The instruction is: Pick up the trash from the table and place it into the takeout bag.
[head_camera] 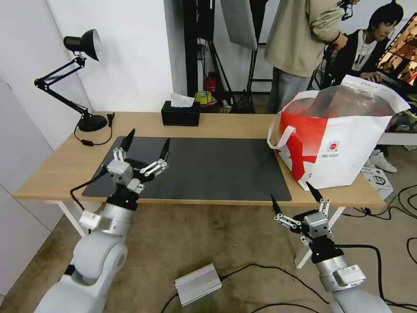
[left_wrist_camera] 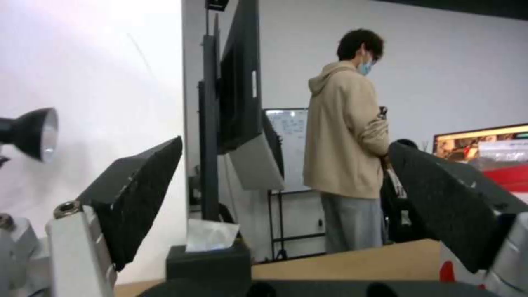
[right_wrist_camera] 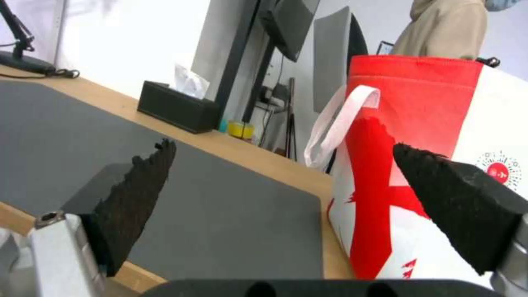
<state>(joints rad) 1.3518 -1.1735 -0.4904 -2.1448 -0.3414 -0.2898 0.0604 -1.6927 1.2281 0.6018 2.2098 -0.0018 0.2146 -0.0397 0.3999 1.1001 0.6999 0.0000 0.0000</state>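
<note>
Right gripper (head_camera: 295, 194) (spread), takeout bag (head_camera: 343, 148) upright

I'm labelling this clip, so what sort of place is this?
Probably a lab or studio workspace: a light-wood table with a black desk lamp, black stands behind it, and cables across the floor.

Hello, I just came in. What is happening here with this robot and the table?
The robot holds nothing at this moment. Its left gripper is open above the near left part of the dark grey mat on the light-wood table. Its right gripper is open too, off the table's near edge, in front of the white and red takeout bag, which stands open at the table's right end. A black tissue box and a black desk lamp stand along the far side.
</note>
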